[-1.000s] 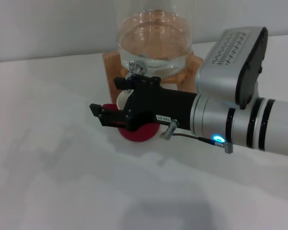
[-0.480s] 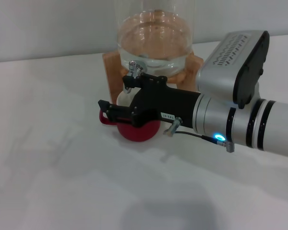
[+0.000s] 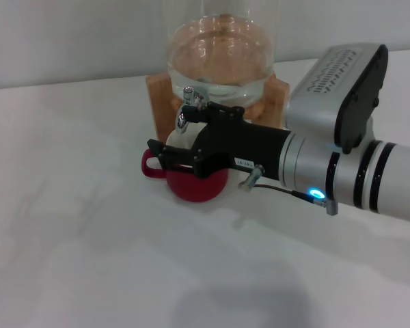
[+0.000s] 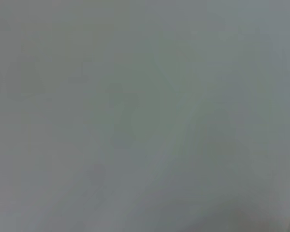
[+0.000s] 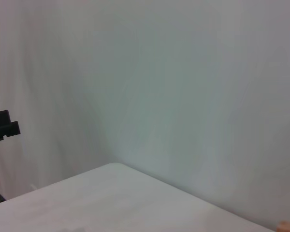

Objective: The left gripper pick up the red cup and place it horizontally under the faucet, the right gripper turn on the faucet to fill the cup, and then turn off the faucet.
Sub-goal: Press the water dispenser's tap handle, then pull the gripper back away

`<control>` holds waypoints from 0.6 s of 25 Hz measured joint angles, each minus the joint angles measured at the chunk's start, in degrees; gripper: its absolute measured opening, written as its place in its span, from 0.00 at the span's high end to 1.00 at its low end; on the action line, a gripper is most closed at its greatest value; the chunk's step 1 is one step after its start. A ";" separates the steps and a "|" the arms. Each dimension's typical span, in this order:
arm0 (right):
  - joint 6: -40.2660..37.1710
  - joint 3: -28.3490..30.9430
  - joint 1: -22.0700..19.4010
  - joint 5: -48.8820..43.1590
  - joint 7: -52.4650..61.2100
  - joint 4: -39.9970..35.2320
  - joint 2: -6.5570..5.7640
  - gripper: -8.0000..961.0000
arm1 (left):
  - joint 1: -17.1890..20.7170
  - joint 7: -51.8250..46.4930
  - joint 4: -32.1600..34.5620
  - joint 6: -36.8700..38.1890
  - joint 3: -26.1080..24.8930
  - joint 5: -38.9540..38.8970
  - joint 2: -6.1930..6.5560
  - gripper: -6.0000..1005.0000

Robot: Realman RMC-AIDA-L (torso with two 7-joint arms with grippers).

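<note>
Reaching right gripper [image 3: 184,147] at faucet [image 3: 189,102], seemingly touching

right arm: reaches in from the right, blue light lit | right claw [image 3: 174,152]: low, pointing left

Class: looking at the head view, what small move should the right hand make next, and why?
Probably a short reach to the faucet lever. The red cup already stands upright beneath the spout, and the right hand sits just below that lever, not visibly gripping it.
</note>
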 joint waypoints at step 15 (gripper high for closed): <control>0.49 2.17 -0.88 -0.03 -0.08 -0.19 -0.17 0.17 | 0.00 -0.02 0.32 -0.09 0.01 -0.01 0.08 0.16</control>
